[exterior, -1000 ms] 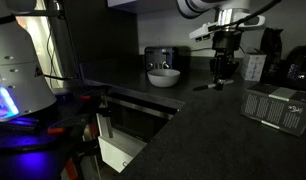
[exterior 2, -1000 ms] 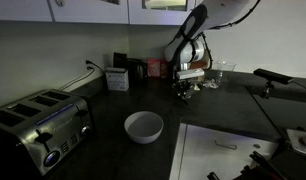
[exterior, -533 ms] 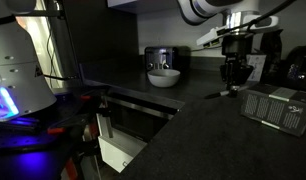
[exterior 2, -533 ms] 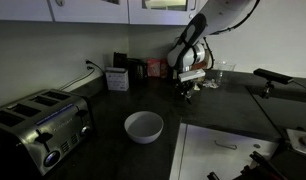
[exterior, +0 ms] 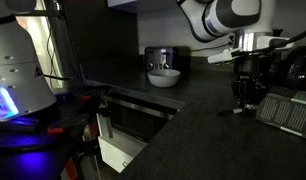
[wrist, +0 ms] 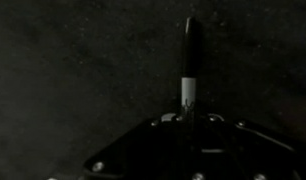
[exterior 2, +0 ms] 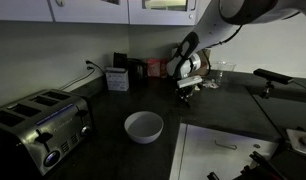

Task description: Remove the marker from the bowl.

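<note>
The white bowl [exterior: 163, 76] stands empty on the dark counter in front of the toaster; it also shows in an exterior view [exterior 2: 144, 126]. My gripper [exterior: 245, 101] is far from the bowl, low over the counter, and shows in both exterior views [exterior 2: 185, 91]. It is shut on the marker [wrist: 190, 58], a black marker with a pale band, which sticks out ahead of the jaws in the wrist view. The marker's tip [exterior: 232, 110] hangs close above the counter; I cannot tell if it touches.
A toaster [exterior: 161, 56] [exterior 2: 43, 125] stands by the wall. A grey box [exterior: 289, 108] lies right beside the gripper. A white box [exterior 2: 117, 78] and dark appliances stand at the back. A recessed opening [exterior: 133, 118] cuts the counter's front.
The gripper has carried the marker further away from the bowl, rightward across an exterior view, and lower toward the counter beside the grey box.
</note>
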Robot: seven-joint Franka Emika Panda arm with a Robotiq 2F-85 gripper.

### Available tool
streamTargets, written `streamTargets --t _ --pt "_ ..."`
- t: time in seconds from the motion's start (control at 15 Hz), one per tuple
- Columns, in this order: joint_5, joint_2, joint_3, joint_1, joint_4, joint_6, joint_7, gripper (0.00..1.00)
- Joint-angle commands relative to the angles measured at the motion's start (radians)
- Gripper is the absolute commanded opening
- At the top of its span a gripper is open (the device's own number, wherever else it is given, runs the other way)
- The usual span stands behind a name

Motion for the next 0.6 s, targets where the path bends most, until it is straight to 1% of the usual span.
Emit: streamTargets --t 0.0,0.07,0.13,0.33,0.53 --pt "-0.006 0.045 -0.026 0.009 0.058 0.015 0.052 0.20" --pt "-0.009 0.042 -0.036 0.014 0.055 0.028 0.072 0.40" --pt "-0.015 0.041 -0.048 0.021 0.052 0.047 0.091 0.45" --pt "-0.017 -0.003 -0.073 0.043 0.000 0.081 0.151 0.69" --pt "-0.016 -0.049 -0.079 0.061 -0.046 0.115 0.184 0.91"
